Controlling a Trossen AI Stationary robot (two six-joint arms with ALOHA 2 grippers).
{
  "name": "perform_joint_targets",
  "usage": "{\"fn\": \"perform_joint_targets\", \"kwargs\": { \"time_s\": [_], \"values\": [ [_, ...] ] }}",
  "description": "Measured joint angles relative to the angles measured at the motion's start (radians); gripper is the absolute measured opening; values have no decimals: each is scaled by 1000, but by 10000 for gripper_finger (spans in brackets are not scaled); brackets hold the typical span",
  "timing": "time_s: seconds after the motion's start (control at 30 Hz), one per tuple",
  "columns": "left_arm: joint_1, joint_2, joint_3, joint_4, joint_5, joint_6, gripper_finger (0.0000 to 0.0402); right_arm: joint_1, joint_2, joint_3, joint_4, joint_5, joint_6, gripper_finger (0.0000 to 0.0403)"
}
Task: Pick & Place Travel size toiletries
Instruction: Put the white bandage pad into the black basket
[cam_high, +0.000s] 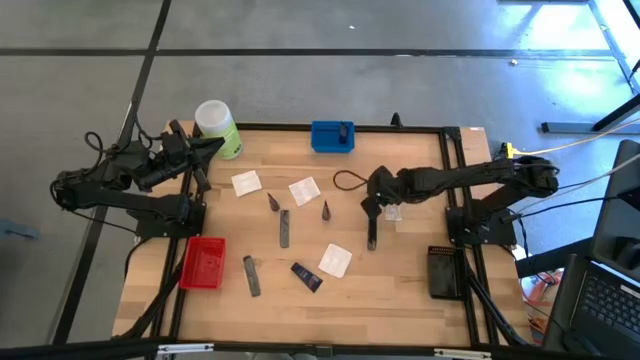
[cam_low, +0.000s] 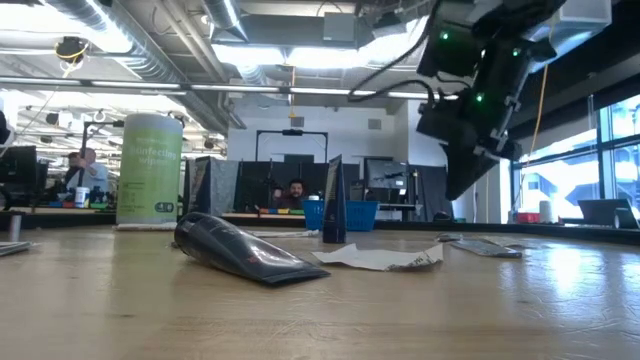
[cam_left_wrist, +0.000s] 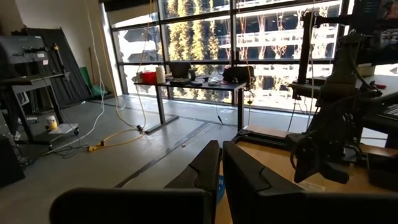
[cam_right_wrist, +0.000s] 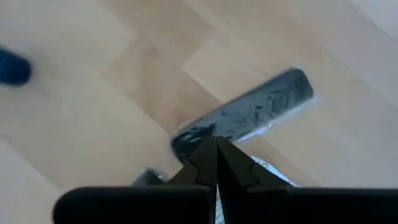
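Observation:
Travel toiletries lie or stand on the wooden table in the high view: white sachets (cam_high: 246, 182) (cam_high: 304, 190) (cam_high: 335, 260), two upright dark tubes (cam_high: 273, 202) (cam_high: 325, 210), grey tubes (cam_high: 284, 228) (cam_high: 251, 275), a navy tube (cam_high: 307, 277), a dark wrapped comb and a clear packet (cam_high: 393, 212). My right gripper (cam_high: 372, 207) (cam_right_wrist: 216, 148) is shut. It hovers above one end of the dark comb (cam_right_wrist: 249, 112), and the low view shows it off the table (cam_low: 458, 185). My left gripper (cam_high: 207, 150) (cam_left_wrist: 221, 163) is shut and waits near the green bottle.
A big light-green bottle (cam_high: 218, 128) stands at the far left. A blue tray (cam_high: 332, 136) sits at the far edge, a red tray (cam_high: 203, 262) near left, and a black tray (cam_high: 443, 272) near right. A dark cable loop (cam_high: 348, 181) hangs from the right arm. People sit in the room beyond.

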Motion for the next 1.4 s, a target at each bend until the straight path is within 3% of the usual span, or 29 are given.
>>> {"fn": "perform_joint_targets", "kwargs": {
  "time_s": [0.53, 1.1, 1.4],
  "values": [
    [0, 0, 0, 0, 0, 0, 15, 89, 11, -3, -65, 121, 176, 22],
    [0, 0, 0, 0, 0, 0, 15, 116, 131, -2, -81, 87, 263, 128],
    [0, 0, 0, 0, 0, 0, 15, 129, 137, -2, -144, 129, 354, 142]
  ]
}}
